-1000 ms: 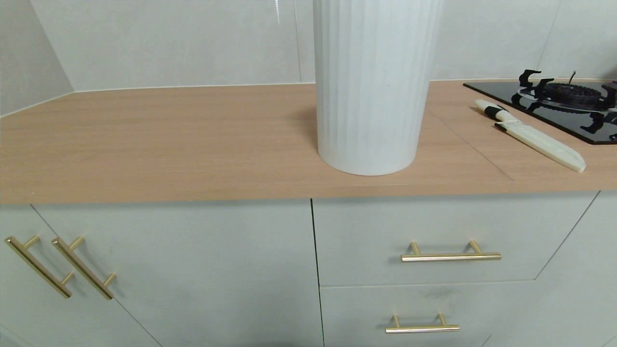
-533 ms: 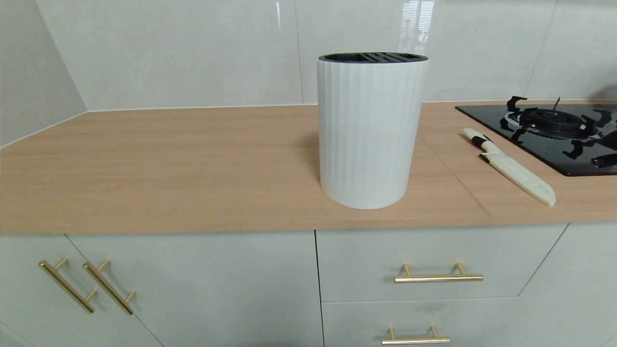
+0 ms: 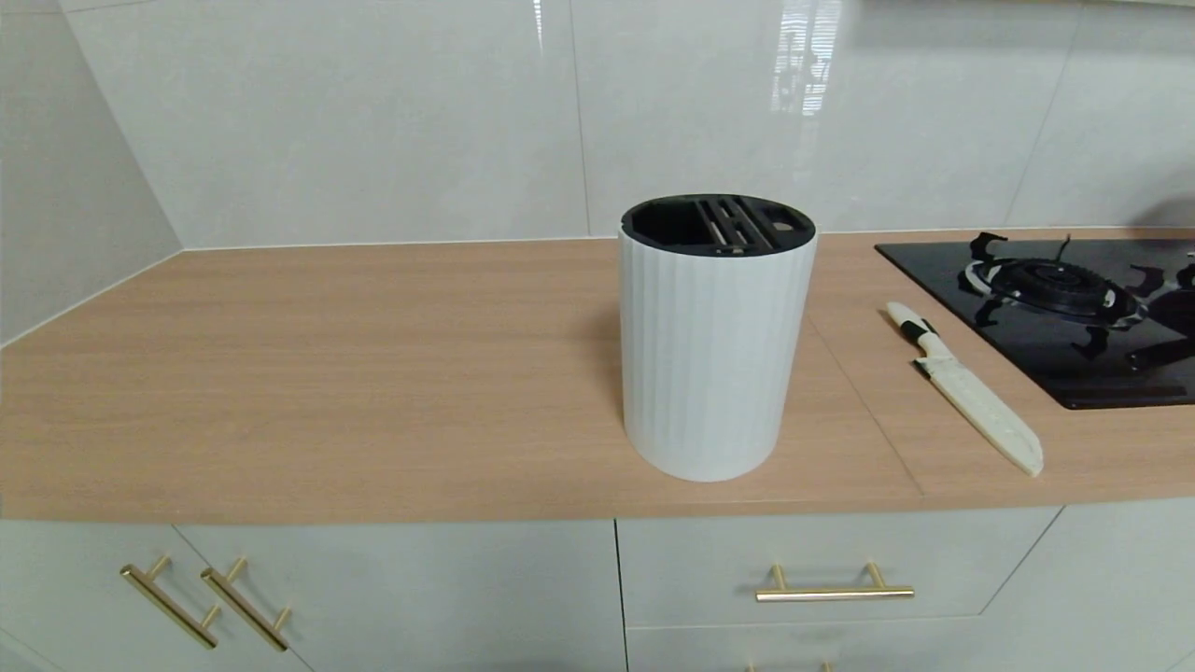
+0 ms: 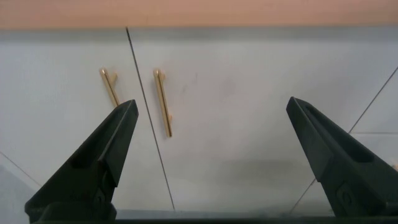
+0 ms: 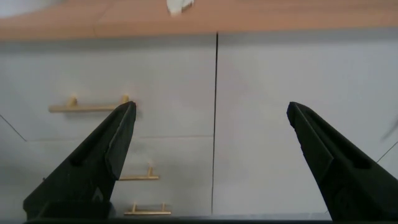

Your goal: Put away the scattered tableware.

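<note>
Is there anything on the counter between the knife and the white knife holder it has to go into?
Nothing visible does. Only bare countertop separates the knife from the knife holder, and no handle sticks out of its slotted top. The gas hob lies on the knife's far side.

I see a tall white holder (image 3: 714, 373) with a black slotted top standing upright on the brown wooden counter (image 3: 327, 373), close to the front edge. On my right a white knife (image 3: 966, 392) lies flat on the counter, apart from the holder and just beside the black stove (image 3: 1027, 345), with its handle toward the wall (image 3: 373, 121) and its tip toward me. Under the counter, two gold door handles (image 3: 168, 607) sit on my left, and a gold drawer handle (image 3: 834, 591) sits below the holder.
</note>
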Controlling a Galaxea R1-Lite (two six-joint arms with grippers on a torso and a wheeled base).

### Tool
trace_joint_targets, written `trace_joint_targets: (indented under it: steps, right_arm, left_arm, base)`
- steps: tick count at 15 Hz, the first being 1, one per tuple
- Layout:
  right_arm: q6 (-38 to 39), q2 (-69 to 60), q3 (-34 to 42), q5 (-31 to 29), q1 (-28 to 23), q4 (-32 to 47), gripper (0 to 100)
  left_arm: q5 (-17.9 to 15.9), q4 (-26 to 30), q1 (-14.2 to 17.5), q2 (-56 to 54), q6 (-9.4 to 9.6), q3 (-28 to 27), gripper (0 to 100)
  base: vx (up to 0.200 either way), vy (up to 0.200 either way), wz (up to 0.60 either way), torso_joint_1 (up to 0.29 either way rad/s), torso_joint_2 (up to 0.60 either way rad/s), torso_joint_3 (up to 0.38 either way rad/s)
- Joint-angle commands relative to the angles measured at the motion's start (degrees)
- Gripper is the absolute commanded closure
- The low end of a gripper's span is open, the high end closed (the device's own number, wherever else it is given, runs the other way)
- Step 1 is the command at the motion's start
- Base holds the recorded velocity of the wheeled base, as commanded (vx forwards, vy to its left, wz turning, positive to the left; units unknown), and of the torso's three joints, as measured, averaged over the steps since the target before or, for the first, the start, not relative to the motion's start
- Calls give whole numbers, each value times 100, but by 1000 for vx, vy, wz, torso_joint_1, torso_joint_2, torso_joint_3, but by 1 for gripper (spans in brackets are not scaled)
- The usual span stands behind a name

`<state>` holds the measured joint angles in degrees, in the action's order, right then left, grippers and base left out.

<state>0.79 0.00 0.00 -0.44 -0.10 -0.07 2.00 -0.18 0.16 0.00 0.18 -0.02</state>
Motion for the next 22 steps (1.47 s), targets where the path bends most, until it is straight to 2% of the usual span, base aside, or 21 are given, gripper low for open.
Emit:
trace_joint_targets:
  steps: [1, 22]
  right_arm:
    - [0, 9, 0, 0, 1, -1, 0]
    - [0, 9, 0, 0, 1, -1, 0]
  left_arm:
    - [2, 9, 2, 9, -1, 2, 0]
    - [11, 1, 2, 9, -9, 2, 0]
  base:
    - [0, 0, 0, 207, -486, -276]
    - [0, 0, 0, 249, -525, -277]
